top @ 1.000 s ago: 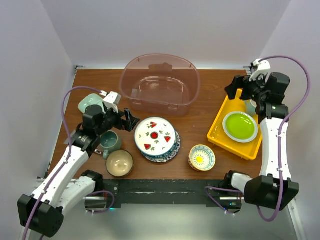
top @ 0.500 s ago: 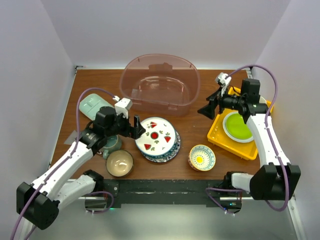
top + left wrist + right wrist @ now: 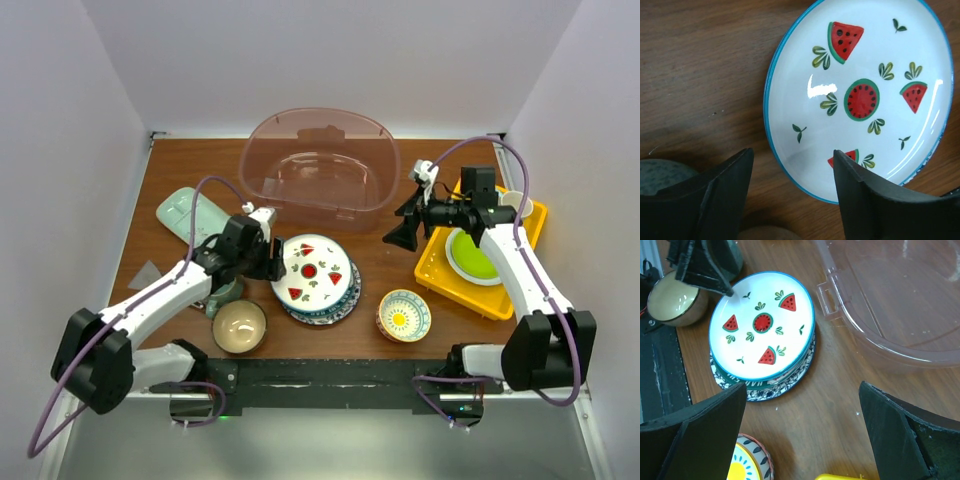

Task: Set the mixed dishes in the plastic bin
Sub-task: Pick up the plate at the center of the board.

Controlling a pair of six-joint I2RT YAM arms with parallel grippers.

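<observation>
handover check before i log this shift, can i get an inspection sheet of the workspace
surface: wooden table, no spills seen
job's things: plastic bin empty; watermelon plate stacked on blue-patterned plate; mint dish, teal mug, tan bowl, patterned bowl on the table
clutter: yellow tray holding lime-green plate
grippers: left gripper open over the watermelon plate's edge; right gripper open, holding nothing
cables: left cable, right cable, both purple, looped above the arms
surroundings: white walls, nothing else seen
</observation>
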